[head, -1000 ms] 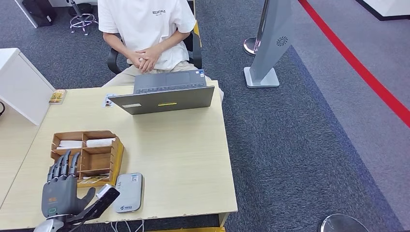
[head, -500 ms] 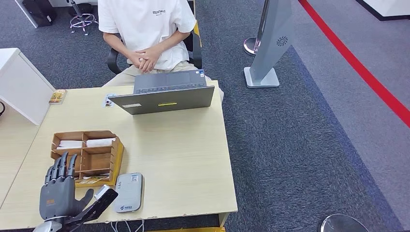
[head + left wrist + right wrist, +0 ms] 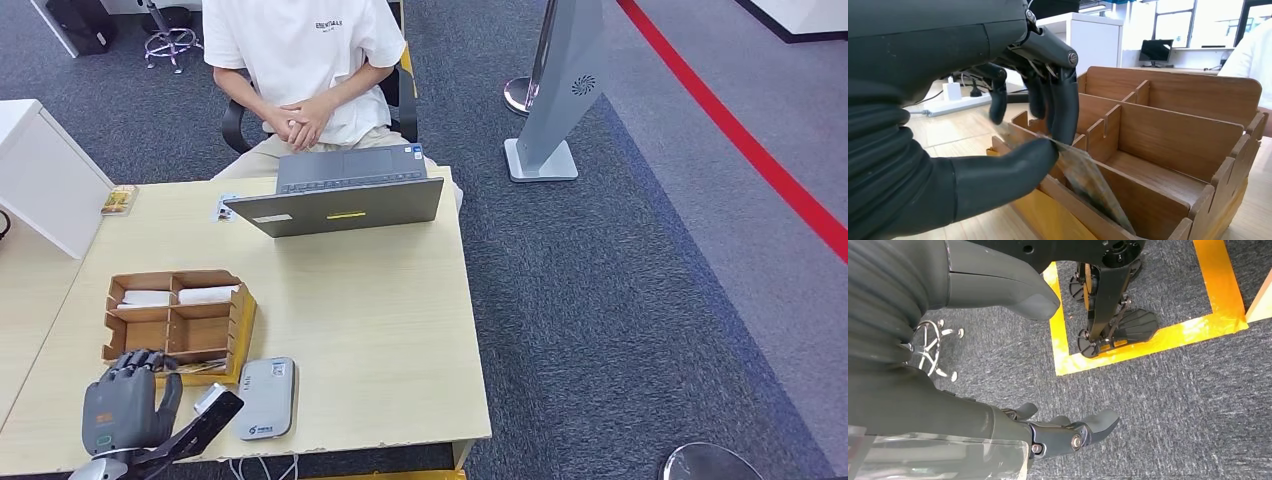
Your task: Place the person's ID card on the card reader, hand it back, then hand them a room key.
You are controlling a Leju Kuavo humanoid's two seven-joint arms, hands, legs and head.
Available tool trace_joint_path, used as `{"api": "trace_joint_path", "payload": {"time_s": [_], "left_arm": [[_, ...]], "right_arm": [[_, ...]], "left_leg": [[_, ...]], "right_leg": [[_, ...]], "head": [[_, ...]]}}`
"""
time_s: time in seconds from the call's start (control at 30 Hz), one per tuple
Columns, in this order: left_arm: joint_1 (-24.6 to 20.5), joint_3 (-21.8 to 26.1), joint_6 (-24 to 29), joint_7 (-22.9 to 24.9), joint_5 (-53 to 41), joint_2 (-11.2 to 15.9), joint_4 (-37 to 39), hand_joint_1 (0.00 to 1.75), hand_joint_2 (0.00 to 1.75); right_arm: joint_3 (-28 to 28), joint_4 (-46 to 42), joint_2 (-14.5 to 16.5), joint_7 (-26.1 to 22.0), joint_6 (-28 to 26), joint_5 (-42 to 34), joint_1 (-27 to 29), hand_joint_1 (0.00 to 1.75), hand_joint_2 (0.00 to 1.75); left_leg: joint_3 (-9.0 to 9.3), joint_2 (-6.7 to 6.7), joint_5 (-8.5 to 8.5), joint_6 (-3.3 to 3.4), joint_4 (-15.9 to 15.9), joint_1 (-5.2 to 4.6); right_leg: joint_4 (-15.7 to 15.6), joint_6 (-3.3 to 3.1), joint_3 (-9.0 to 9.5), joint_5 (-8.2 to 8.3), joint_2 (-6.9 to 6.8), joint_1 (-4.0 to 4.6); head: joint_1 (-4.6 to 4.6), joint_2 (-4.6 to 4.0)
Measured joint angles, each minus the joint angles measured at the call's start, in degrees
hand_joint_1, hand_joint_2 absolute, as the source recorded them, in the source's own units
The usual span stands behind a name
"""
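Grey carpet with a red stripe runs to the right of a pale wood-grain tabletop (image 3: 380, 330). At the far edge a grey laptop (image 3: 340, 200) stands open toward a seated person (image 3: 300, 60) in a white shirt, hands clasped in the lap.

On the near left sits a brown plywood organizer (image 3: 178, 325), box-shaped with slotted dividers and a yellow near face; white cards lie in its far compartments. Just right of it lies a flat grey card reader (image 3: 266, 398) with rounded corners.

The left robot hand (image 3: 125, 405), dark grey and matte, is at the organizer's near-left corner, fingers curled over the near wall. In the left wrist view the thumb and dark fingers (image 3: 1063, 107) pinch a thin, glossy, partly see-through card (image 3: 1088, 182), which slants down into the organizer's near compartment and leans on its front wall.

The right robot hand (image 3: 1073, 432) hangs over the carpet beside yellow floor tape, fingers loosely bent and apart from the thumb, holding nothing.
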Motion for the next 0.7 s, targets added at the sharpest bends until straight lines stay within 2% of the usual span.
{"api": "trace_joint_path", "payload": {"time_s": [0.7], "left_arm": [[-0.02,0.54,-1.64,-0.15,0.91,0.37,0.0,1.75,1.75]], "right_arm": [[0.0,0.0,0.0,-0.22,-0.09,-0.01,0.0,0.0,1.75]], "left_leg": [[0.01,0.0,0.0,0.0,0.0,0.0]], "right_leg": [[0.0,0.0,0.0,0.0,0.0,0.0]], "head": [[0.0,-0.01]]}}
